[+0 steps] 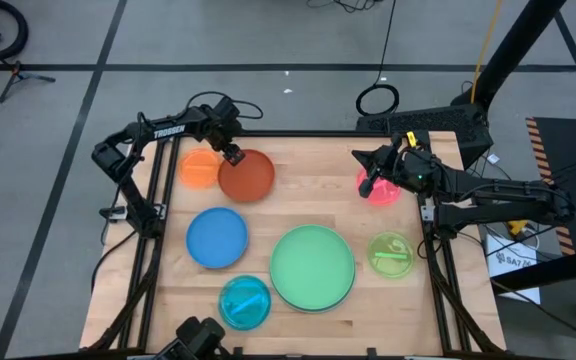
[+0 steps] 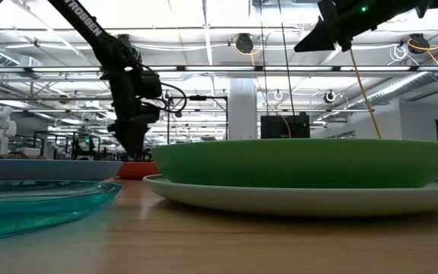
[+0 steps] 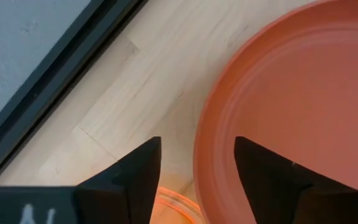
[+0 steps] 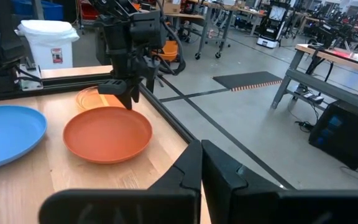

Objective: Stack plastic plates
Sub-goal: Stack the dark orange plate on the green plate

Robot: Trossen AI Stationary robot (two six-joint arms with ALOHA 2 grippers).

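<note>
My left gripper (image 1: 232, 155) (image 3: 197, 168) is open, low over the table's far left. One finger stands on each side of the rust-brown plate's (image 1: 249, 177) far-left rim (image 3: 199, 146), and no touch shows. The orange plate (image 1: 197, 168) lies just left of it. My right gripper (image 1: 366, 188) (image 4: 201, 163) is shut and held high over the pink plate (image 1: 384, 191) at the far right. The blue plate (image 1: 216, 238), the translucent cyan plate (image 1: 244, 302) and the lime plate (image 1: 391, 253) lie flat. The green plate (image 2: 303, 161) sits in a pale green-white plate (image 2: 303, 198).
A black frame rail (image 3: 61, 81) runs along the table's far edge just beyond the left gripper. Bare wood (image 1: 313, 185) lies between the rust-brown and pink plates. The low view's camera (image 1: 200, 338) sits at the near edge.
</note>
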